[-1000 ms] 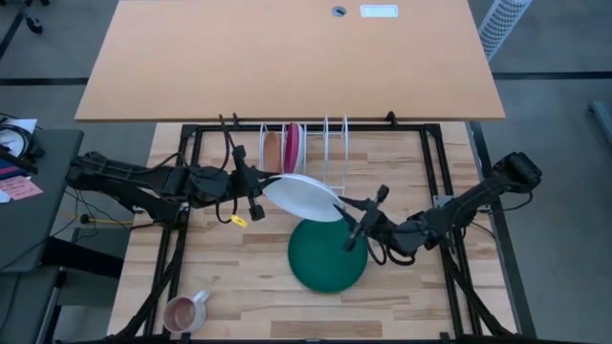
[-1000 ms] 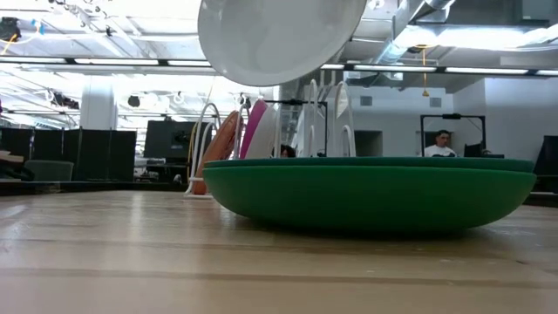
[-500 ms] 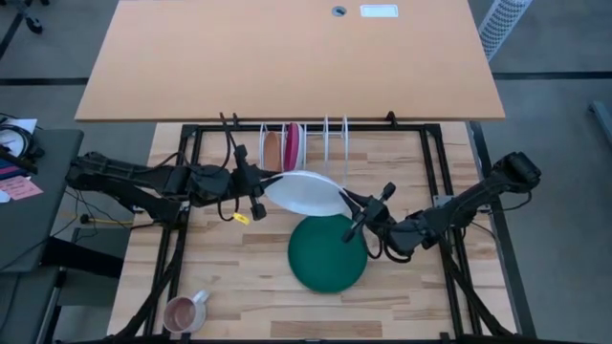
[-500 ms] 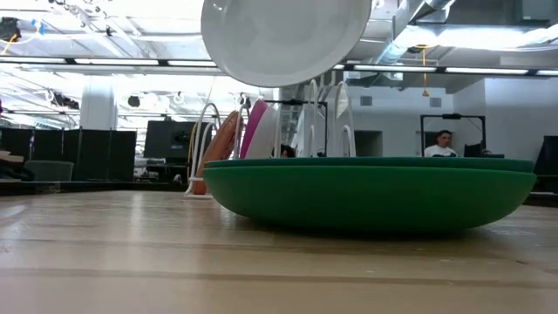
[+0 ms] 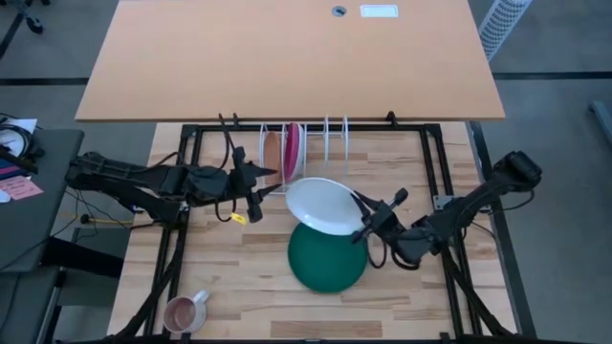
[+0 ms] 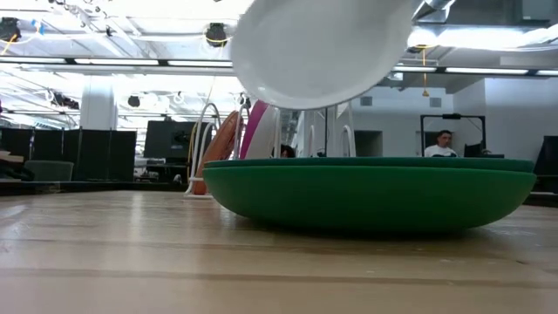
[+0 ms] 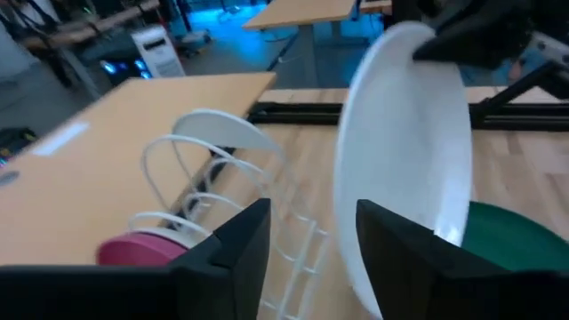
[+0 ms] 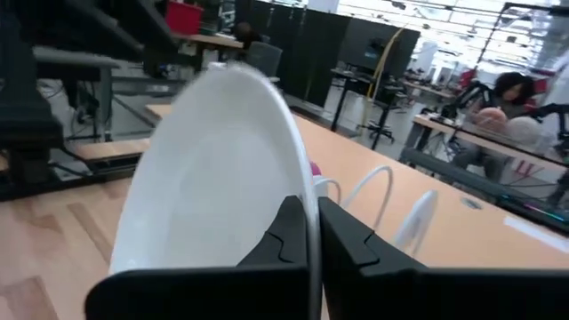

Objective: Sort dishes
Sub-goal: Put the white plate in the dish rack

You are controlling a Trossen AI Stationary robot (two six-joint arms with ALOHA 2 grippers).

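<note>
Wood table [image 5: 229,277], wire rack [image 5: 306,143] at back holding the orange plate [image 5: 273,149] and pink plate [image 5: 293,145]. Right gripper [image 5: 368,218] clamps the white plate [image 5: 325,204] by its rim, above the green plate [image 5: 325,256] on the table. Left gripper [image 5: 270,182] has fingers apart, just beside the white plate, gripping nothing.

white plate [image 6: 318,48]: top cut off by low view's upper edge, no gripper visible there. green plate [image 5: 320,260]: far part hidden under white plate in high view. orange plate [image 5: 273,149] and pink plate [image 5: 294,145] edge-on in rack [image 5: 330,143], faces not readable. left wrist view blurry; pink plate mostly behind finger.
</note>
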